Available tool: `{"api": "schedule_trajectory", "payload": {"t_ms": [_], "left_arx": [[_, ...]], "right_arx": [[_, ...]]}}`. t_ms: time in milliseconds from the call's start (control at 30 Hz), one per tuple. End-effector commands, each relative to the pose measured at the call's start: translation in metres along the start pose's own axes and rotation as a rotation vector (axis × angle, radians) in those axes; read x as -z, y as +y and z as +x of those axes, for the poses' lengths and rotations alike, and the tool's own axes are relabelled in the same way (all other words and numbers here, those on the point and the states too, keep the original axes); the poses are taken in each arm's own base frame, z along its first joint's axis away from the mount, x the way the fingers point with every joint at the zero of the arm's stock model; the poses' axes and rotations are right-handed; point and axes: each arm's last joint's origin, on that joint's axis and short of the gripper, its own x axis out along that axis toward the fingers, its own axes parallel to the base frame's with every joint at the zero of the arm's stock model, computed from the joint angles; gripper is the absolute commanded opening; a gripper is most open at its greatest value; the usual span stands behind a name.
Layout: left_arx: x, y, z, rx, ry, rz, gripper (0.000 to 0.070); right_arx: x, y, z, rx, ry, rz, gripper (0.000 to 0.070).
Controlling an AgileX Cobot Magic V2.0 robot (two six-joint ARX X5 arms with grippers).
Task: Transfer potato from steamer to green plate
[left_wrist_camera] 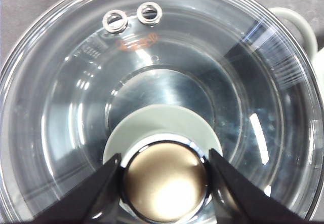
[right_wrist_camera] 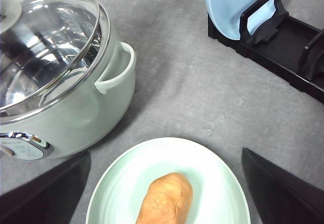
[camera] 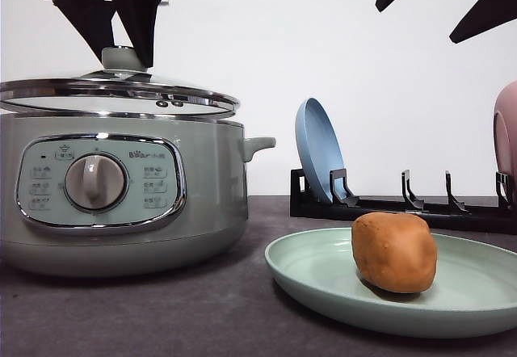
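Front view: potato (camera: 394, 252) on plate (camera: 323, 280), lower right
Left gripper (left_wrist_camera: 164, 176): fingers flank lid knob (left_wrist_camera: 164, 181), contact unclear
Right gripper (right_wrist_camera: 164, 183): spread wide

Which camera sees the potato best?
The front view: the whole potato sits on the green plate, side on and close. The right wrist view sees it from above, cut off at the picture's edge.

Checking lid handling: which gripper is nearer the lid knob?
Left. The left gripper straddles the lid knob, fingers either side; the right gripper hangs open above the potato on the green plate.
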Motion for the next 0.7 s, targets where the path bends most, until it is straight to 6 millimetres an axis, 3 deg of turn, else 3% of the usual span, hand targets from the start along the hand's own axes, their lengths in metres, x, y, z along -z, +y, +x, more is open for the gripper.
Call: {"api": "schedule_trajectory", "payload": {"t_ms": [0, 667], "left_arx": [[-0.008, -0.002, 0.0, 0.0, -0.034, 0.022, 0.0], [-0.015, -0.001, 0.022, 0.003, 0.016, 0.021, 0.0]], "right_arx": [[-0.005, 0.002, -0.002, -0.007, -0.019, -0.008, 0.0602], [-0.005, 0.002, -0.002, -0.008, -0.023, -0.009, 0.0602]]}}
